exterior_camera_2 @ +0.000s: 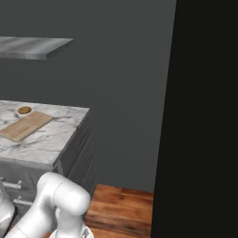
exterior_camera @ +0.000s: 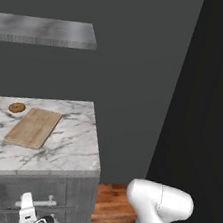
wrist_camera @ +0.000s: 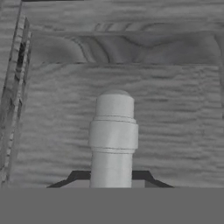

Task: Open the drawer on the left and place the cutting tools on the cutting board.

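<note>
The drawer (exterior_camera: 5, 192) is the top grey wood-grain front under the marble counter, and it looks closed. My gripper (exterior_camera: 29, 211) is low at its silver bar handle (exterior_camera: 44, 202). In the hand view the handle (wrist_camera: 113, 131) runs up from between my two dark fingertips (wrist_camera: 75, 178), which sit tight against it, with the drawer front (wrist_camera: 175, 113) right behind: the gripper (wrist_camera: 111, 181) is shut on the handle. The tan cutting board (exterior_camera: 33, 127) (exterior_camera_2: 26, 125) lies flat on the counter, bare. The cutting tools are hidden.
A small round brown pastry (exterior_camera: 16, 107) (exterior_camera_2: 24, 110) sits just behind the board on the marble counter (exterior_camera: 70, 150). A grey shelf (exterior_camera: 44, 30) hangs on the wall above. Wooden floor (exterior_camera: 114, 210) lies right of the cabinet, then a dark wall panel (exterior_camera: 211, 98).
</note>
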Motion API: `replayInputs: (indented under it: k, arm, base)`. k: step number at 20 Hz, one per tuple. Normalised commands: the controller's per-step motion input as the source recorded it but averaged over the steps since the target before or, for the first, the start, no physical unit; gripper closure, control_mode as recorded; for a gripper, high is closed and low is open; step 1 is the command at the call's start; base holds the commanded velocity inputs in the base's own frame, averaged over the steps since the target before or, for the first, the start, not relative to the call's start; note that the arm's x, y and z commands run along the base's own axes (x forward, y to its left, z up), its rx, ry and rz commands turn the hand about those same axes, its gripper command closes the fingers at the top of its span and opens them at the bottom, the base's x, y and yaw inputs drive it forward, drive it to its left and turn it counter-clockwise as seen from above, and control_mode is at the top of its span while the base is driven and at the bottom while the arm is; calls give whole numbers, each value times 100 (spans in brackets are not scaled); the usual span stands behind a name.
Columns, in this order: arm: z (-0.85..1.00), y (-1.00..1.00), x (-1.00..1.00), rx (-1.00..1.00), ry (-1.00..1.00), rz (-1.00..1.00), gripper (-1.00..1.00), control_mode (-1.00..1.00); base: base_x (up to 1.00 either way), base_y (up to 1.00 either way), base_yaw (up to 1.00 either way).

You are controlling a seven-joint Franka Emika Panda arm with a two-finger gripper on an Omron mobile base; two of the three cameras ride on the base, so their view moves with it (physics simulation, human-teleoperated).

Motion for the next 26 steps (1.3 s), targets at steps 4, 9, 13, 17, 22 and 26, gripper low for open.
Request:
replayInputs:
  k: [4,9,13,17,22,26]
  arm:
    - [0,51,-93,5,0,0,100,-100]
    - [0,55,-100,2,0,0,100,-100]
    - [0,62,-96,1,0,0,100,-100]
    - [0,62,-96,0,1,0,100,-100]
    - [0,61,-95,1,2,0,100,-100]
    - [0,61,-97,1,4,0,100,-100]
  base:
    - [0,0,0]
    - [0,0,0]
    - [0,0,0]
    - [0,0,0]
    - [0,0,0]
    - [0,0,0]
